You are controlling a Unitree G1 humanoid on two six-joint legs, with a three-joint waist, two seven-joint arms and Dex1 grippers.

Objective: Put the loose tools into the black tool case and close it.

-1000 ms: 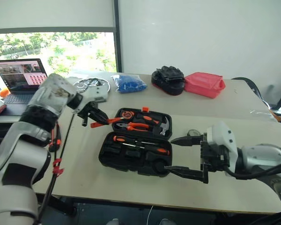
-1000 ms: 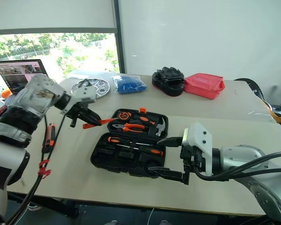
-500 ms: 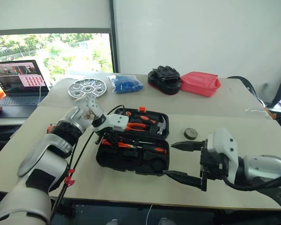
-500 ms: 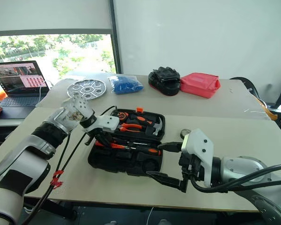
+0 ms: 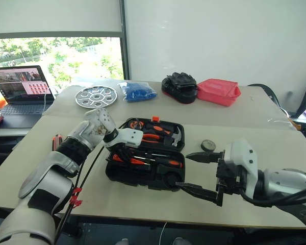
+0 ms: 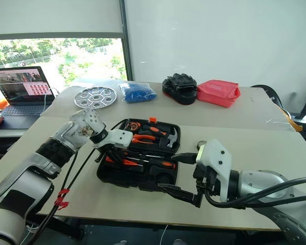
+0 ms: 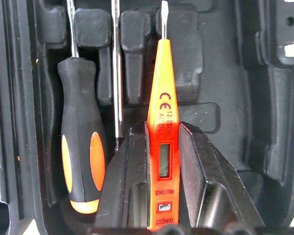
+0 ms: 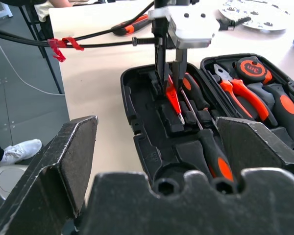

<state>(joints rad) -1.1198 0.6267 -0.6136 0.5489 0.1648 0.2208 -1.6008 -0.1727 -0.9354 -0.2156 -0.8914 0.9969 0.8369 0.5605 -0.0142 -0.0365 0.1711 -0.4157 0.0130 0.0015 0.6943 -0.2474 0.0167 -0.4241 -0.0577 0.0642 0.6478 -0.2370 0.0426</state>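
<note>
Left gripper: clamped on the slim orange tester screwdriver, over the near half of the black tool case.
Tester axis: runs straight on past the fingertips, blade leading, in line with the moulded slots below.
Neighbour: a long screwdriver already lies seated just beside it, parallel.
Right gripper: jaws spread wide, holding nothing, off the case's right end.
Small grey disc: on the table, just beyond the right gripper, nearer that arm.
Utility knife: probably that, outside the left arm.
Next move, likely: lower the tester into its slot, then release.

Bright daylight from window, soft shadows, sharp frames
</note>
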